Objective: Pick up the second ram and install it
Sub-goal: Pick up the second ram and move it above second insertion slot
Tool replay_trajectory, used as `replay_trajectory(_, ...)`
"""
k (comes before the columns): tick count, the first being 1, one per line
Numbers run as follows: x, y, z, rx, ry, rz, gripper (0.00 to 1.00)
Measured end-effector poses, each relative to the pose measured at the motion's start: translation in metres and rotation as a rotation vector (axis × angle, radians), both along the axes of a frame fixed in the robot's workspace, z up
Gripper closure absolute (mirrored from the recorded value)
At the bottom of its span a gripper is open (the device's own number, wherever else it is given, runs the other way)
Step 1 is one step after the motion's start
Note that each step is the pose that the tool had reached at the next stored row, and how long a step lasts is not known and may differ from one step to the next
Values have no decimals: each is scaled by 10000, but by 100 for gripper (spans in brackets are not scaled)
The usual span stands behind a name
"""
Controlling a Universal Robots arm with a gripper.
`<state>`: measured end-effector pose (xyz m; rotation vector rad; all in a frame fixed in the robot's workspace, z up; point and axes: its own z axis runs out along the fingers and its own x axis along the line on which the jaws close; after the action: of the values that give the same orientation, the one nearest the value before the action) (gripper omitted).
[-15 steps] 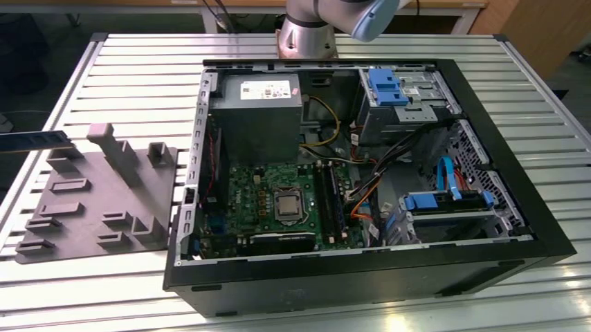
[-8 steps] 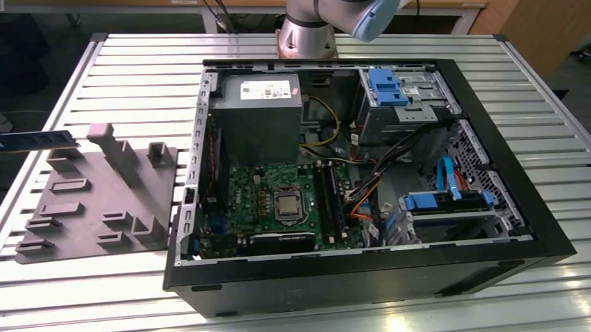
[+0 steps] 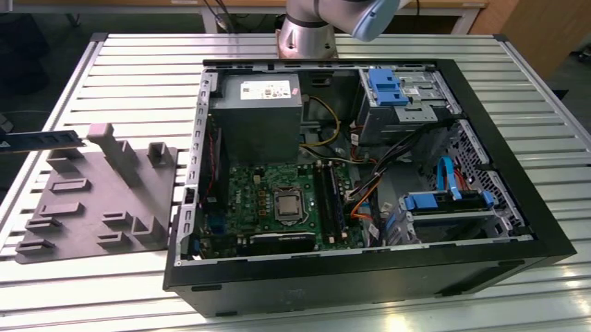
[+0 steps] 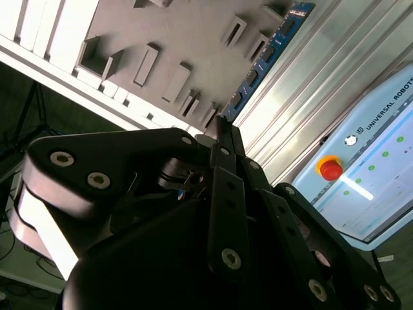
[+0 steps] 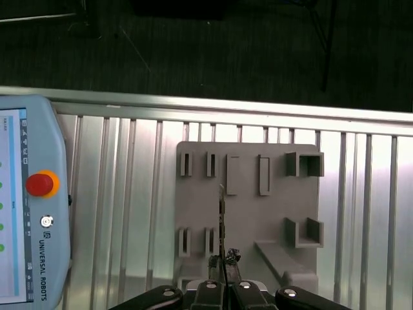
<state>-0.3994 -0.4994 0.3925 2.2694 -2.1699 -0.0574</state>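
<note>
**RAM STICK CLAMPED IN JAWS ABOVE TRAY**

The black multi-link gripper (image 5: 222, 263) has its jaws drawn narrow and clamped on one end of the second ram (image 5: 221, 213), a thin, long, dark circuit-board stick. The first wrist view shows the stick edge-on, projecting straight out ahead of the jaws. In the second wrist view, the gripper (image 4: 222, 129) grips the same stick (image 4: 271, 55), and a row of small black chips shows along its blue-tinted face.

The grey plastic tray with raised blocks (image 5: 258, 219) lies directly beyond the jaws, under the length of the stick. The tray rests on the slatted aluminium table (image 5: 129, 194).

To one side of the jaws, a light blue and white control pendant (image 5: 32, 206) with a red round stop button (image 5: 40, 183) lies on the same table, just beside the tray.

In the exterior view, the stick (image 3: 41, 139) is held level near the far corner of the tray (image 3: 93, 207). The open black computer case (image 3: 369, 277), containing the large green motherboard (image 3: 268, 187), stands well apart from the jaws, on the far side of the tray.
</note>
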Motion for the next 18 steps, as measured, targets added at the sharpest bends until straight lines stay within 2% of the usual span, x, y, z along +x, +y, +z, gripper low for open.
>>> replay_trajectory(18, 140, 0, 0, -1, 0, 0, 89)
